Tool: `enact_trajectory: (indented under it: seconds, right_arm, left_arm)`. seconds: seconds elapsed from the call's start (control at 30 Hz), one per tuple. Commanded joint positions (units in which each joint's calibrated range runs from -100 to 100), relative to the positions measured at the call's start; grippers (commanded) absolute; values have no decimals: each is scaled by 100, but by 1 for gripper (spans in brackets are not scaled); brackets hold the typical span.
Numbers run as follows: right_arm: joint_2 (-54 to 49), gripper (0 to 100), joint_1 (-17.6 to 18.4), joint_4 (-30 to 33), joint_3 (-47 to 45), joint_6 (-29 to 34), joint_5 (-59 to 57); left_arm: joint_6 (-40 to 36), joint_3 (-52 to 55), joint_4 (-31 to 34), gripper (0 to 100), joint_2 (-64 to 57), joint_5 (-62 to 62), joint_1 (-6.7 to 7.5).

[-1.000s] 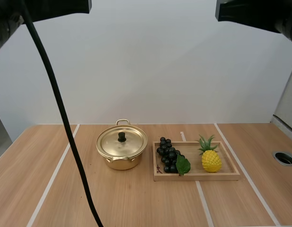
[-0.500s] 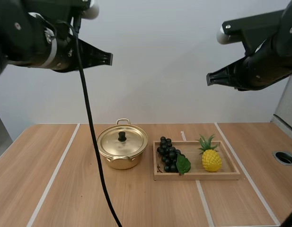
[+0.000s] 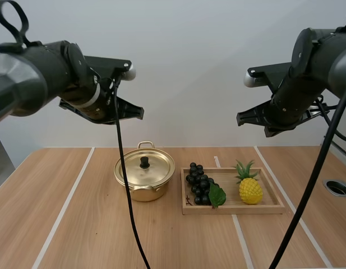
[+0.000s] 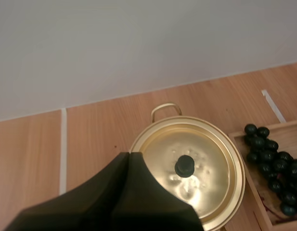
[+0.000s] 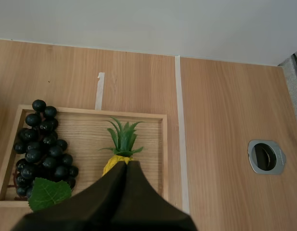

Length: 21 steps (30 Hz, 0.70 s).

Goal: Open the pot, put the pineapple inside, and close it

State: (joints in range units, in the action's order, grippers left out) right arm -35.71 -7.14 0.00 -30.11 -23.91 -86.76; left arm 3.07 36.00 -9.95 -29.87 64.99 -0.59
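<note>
A golden pot (image 3: 144,178) with its lid (image 4: 206,149) on and a black knob (image 4: 185,166) stands at the table's middle. To its right a yellow pineapple (image 3: 250,189) with a green crown (image 5: 123,137) lies in a wooden tray (image 3: 234,209). My left gripper (image 3: 140,112) hangs shut high above the pot, its fingers one dark wedge (image 4: 129,155) over the lid's near side. High over the tray my right gripper (image 3: 240,119) is shut too, its wedge (image 5: 126,163) covering most of the pineapple's body.
A bunch of dark grapes (image 3: 199,184) with a green leaf (image 5: 49,192) lies in the tray's left half, between pot and pineapple. A round metal opening (image 3: 337,187) sits in the table at the far right. White tape lines cross the wooden table.
Both arms have swung down and inward from the top of the high view; their grippers now hang above the pot and the tray. Nothing on the table has moved.
</note>
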Motion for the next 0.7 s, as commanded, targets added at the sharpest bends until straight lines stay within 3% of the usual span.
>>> enact_trajectory:
  seconds: [0.0,0.27,0.43,0.67]
  right_arm:
    - [87,0,-22,77,-12,8,-2]
    - [159,0,-22,241,-12,8,734]
    - [159,0,-22,241,-12,8,1241]
    - [159,0,-22,241,-12,8,1020]
  left_arm:
    - [370,48,-395,0,384,-105,-9]
    - [855,48,-721,0,1132,8,18]
    - [1609,48,-1303,0,1391,348,18]
    - [2358,48,-1670,0,1569,796,18]
